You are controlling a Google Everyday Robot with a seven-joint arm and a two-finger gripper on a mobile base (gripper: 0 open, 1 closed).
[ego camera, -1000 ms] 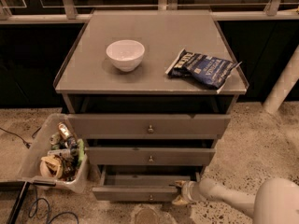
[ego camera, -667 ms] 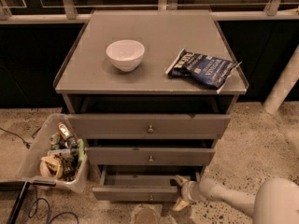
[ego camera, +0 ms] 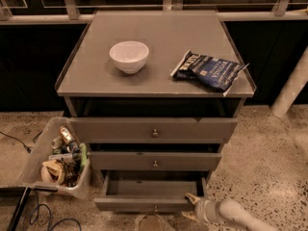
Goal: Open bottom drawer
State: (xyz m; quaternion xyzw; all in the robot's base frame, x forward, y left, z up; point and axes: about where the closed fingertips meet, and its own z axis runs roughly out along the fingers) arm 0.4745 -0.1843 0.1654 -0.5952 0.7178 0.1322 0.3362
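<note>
Jaws spread apart at right front corner of pulled-out bottom drawer (ego camera: 144, 204); chip bag (ego camera: 209, 70) print unreadable.

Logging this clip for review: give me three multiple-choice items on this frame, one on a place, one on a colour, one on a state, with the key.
1. Where is the gripper?
A. high at the upper left
B. low, by the right end of the bottom drawer front
C. out of view
2. The bowl is:
A. white
B. blue
C. black
3. The bottom drawer is:
A. shut flush
B. lifted out
C. pulled out

Key: 1 B, it sits near the floor beside that front's right end. 2 A, it is plainly white against the grey top. 3 C, its tray shows behind the front panel.
</note>
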